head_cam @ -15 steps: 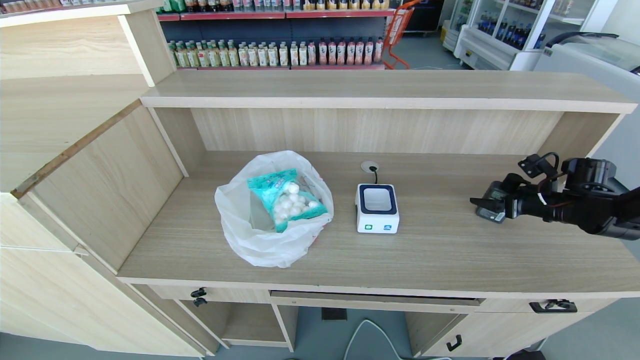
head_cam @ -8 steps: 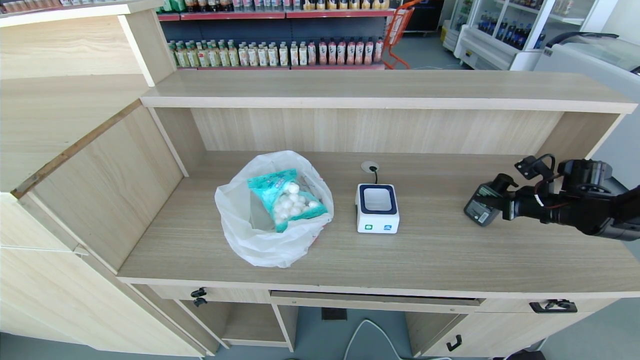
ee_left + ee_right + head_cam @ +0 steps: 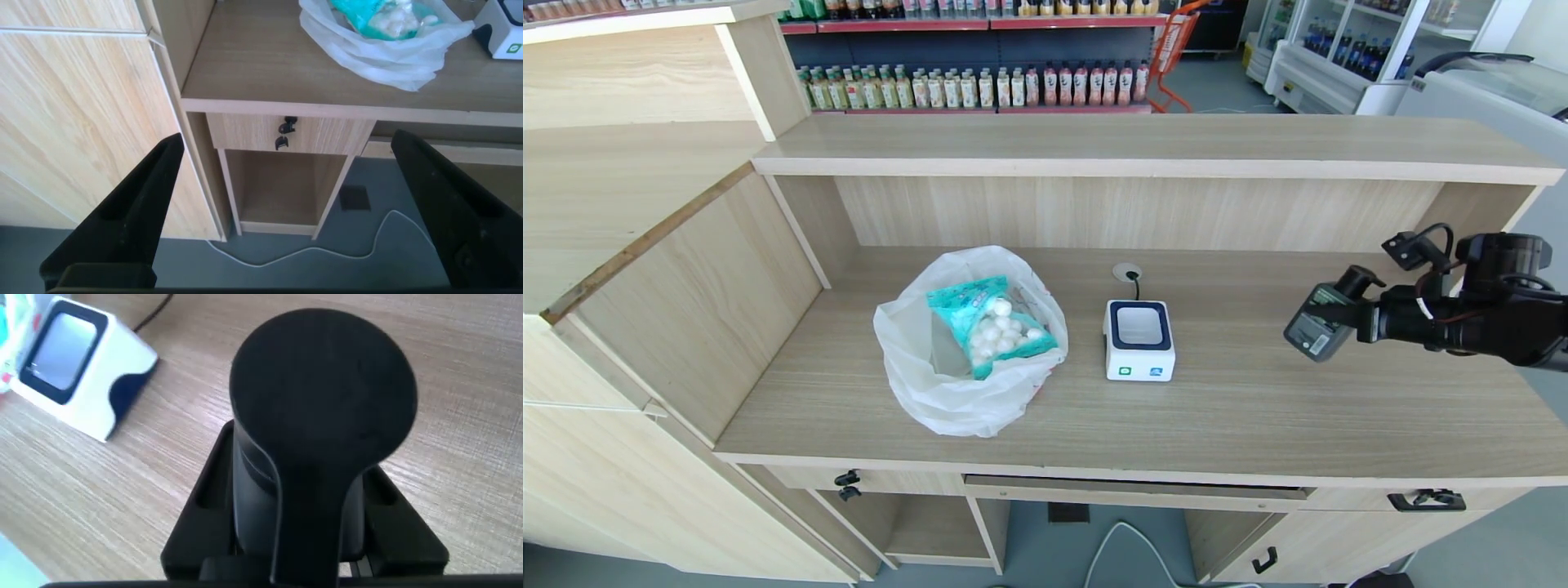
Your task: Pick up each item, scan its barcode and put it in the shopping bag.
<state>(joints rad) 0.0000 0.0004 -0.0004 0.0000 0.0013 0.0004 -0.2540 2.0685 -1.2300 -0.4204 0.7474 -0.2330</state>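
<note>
1. Your right gripper (image 3: pixel 1342 314) is clamped on a small dark container (image 3: pixel 1312 331), with the fingers closed against its sides. In the right wrist view, its round black cap (image 3: pixel 324 376) faces the camera.
2. The container hangs in the air over the right part of the wooden counter (image 3: pixel 1258 412) and does not touch it. It is tilted, and its pale label faces up, with its base pointing down and towards the middle of the counter.
3. The white scanner (image 3: pixel 1139 340) sits flat on the counter to the left of the container and well apart from it. Its dark window faces up, and its black cable (image 3: pixel 1134 286) runs to a hole in the counter just behind it.
4. The shopping bag (image 3: pixel 947 392) is a white plastic one. It stands open on the counter on the far side of the scanner from your right gripper.
5. A teal packet of white balls (image 3: pixel 990 327) lies inside the bag and leans towards the scanner side.
6. Your left gripper (image 3: pixel 288 140) is spread wide and holds nothing. It sits low beside the counter's front edge, looking at the drawer lock (image 3: pixel 283 135) and the open cubby below it.
7. Shelves of drink bottles (image 3: pixel 972 86) stand in the shop behind the counter.
</note>
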